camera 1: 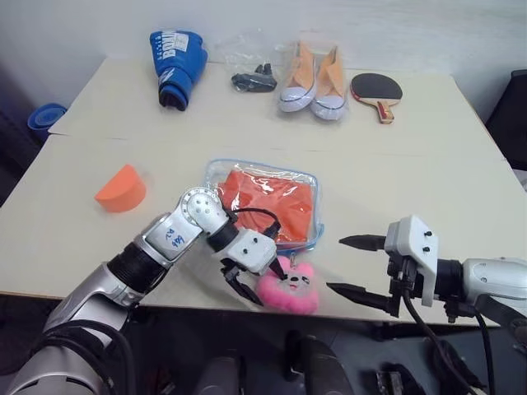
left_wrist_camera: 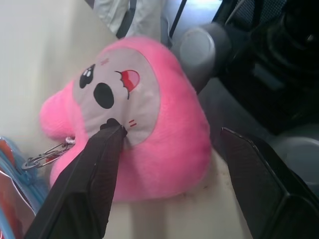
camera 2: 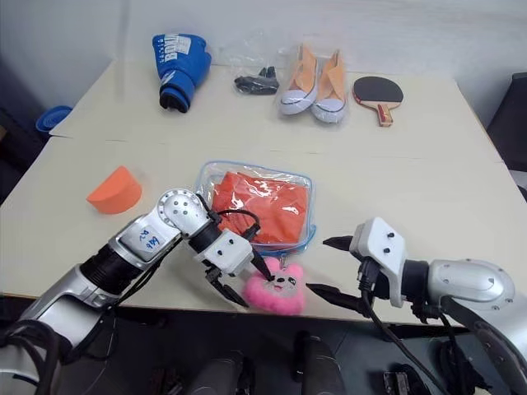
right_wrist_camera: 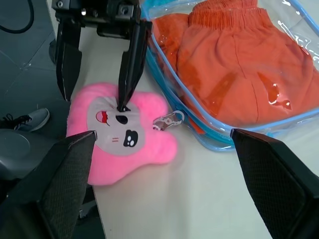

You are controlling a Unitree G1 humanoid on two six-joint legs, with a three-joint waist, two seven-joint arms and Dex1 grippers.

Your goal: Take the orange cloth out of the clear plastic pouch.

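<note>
A pale orange half-round wedge (camera 1: 120,188) sits at the left of the cream table (camera 1: 428,164). The left gripper (camera 1: 247,284) stands with its two black fingers apart at the near edge, one fingertip (right_wrist_camera: 123,102) touching the face of the pink plush charm (camera 1: 290,288), the other off its side. Just beyond lies the clear plastic pouch with light blue edging (camera 1: 314,234), the bright orange cloth (camera 1: 268,202) folded inside it. At right, the right gripper (camera 1: 350,266) hovers with fingers wide apart, holding nothing.
</note>
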